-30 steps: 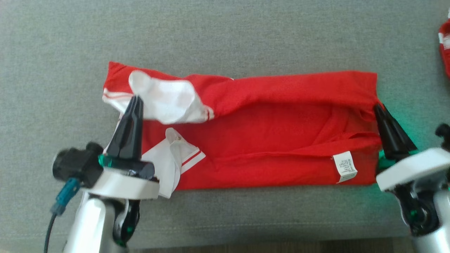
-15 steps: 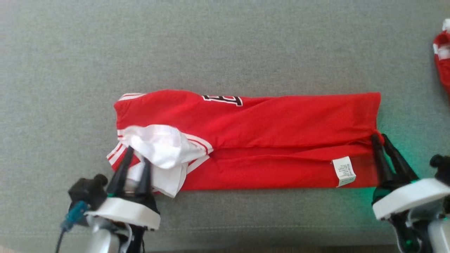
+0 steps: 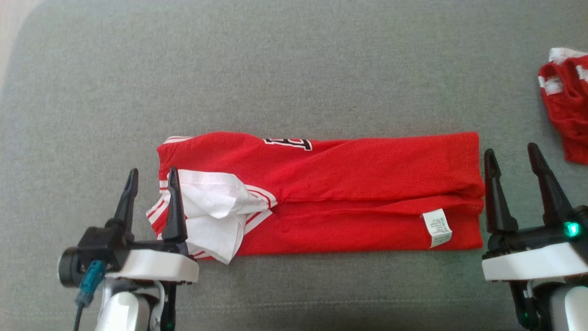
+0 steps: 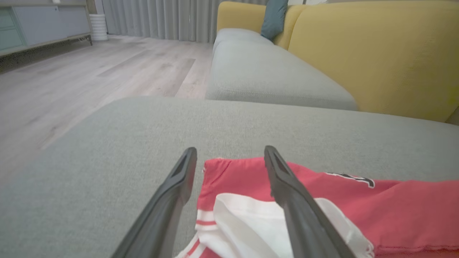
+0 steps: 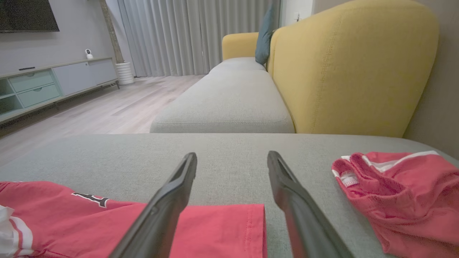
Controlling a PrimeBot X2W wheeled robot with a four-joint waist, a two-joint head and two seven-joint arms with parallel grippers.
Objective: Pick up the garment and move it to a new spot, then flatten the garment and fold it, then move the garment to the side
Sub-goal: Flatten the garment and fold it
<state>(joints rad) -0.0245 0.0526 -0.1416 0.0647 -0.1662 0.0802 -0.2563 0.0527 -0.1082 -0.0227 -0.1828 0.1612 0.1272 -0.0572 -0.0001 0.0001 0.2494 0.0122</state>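
Garment [image 3: 358, 184]: red knit jersey folded into long flat band, lying across middle of grey woven cushion [image 3: 275, 69]. White sleeve [image 3: 209, 207] with red stripes bunched at band's left end; white care label [image 3: 437, 227] near right end; black lettering [image 3: 288, 143] at far edge. Left gripper [image 3: 153, 171]: tapered dark fingers spread wide, empty, one finger overlapping sleeve end. Right gripper [image 3: 511, 149]: fingers wide apart, empty, just beside band's right edge. Second garment [image 3: 567, 115], red, crumpled, at cushion's far right.
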